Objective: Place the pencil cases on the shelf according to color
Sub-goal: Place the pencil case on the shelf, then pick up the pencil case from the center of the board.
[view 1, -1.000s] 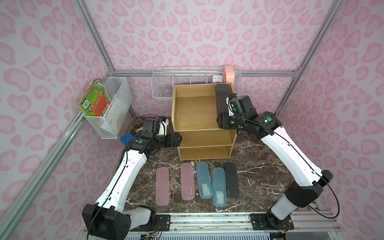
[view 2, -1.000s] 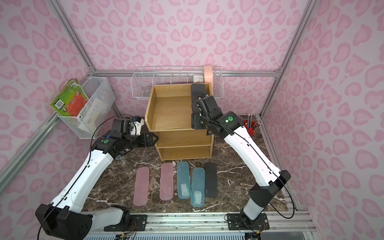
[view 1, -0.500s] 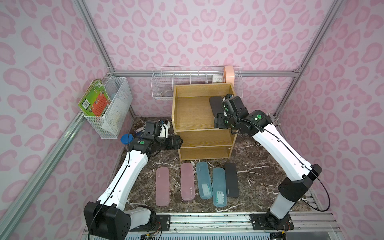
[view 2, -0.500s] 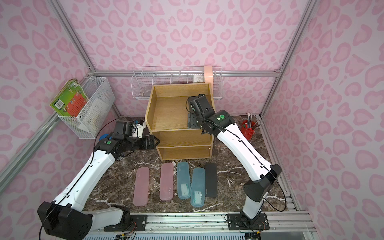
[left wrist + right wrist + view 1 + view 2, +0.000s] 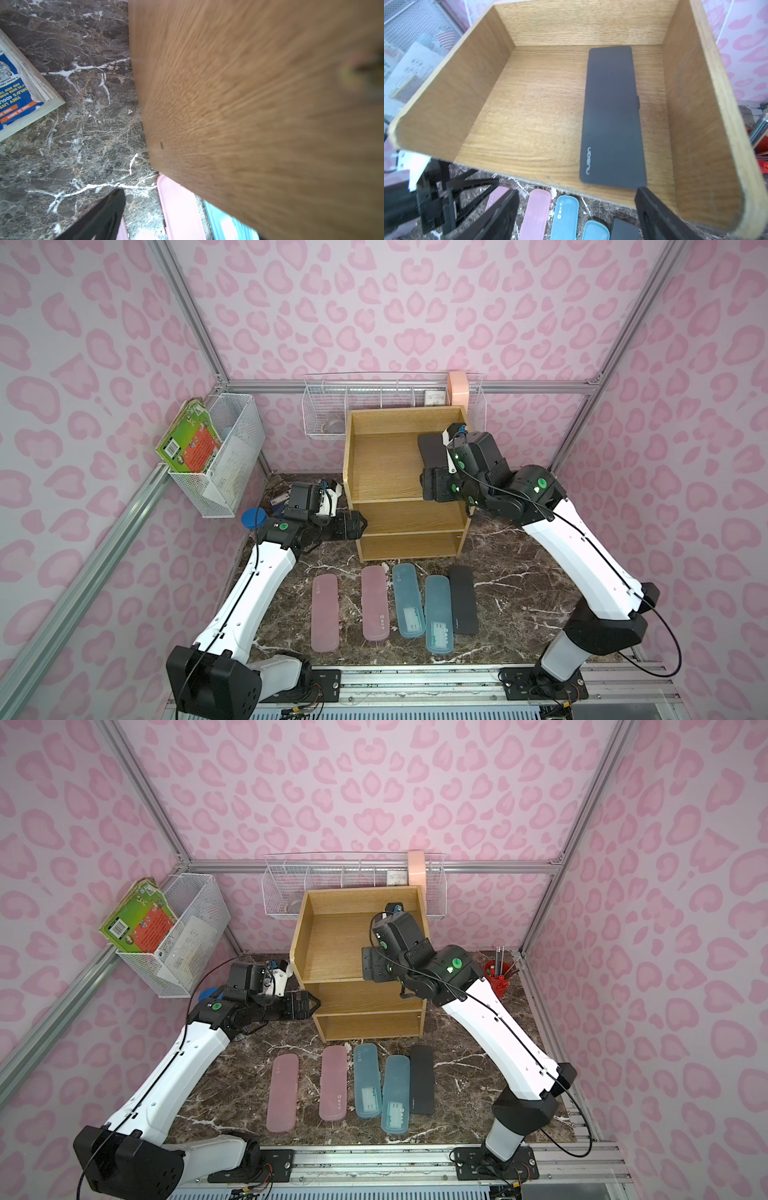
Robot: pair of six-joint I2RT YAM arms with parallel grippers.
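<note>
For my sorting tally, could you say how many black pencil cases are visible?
2. One black case lies flat on the shelf's top tier; the other black case ends the row on the table.

This is a robot test cell in a lab, built as a small booth. An aluminium frame carries walls of pink printed sheet on three sides. Two arms, the left arm and the right arm, are mounted on a metal rail along the near edge of a marble table. Cables run openly along both arms. Wire baskets hang on the frame, and a wooden shelf stands near the far edge.
</note>
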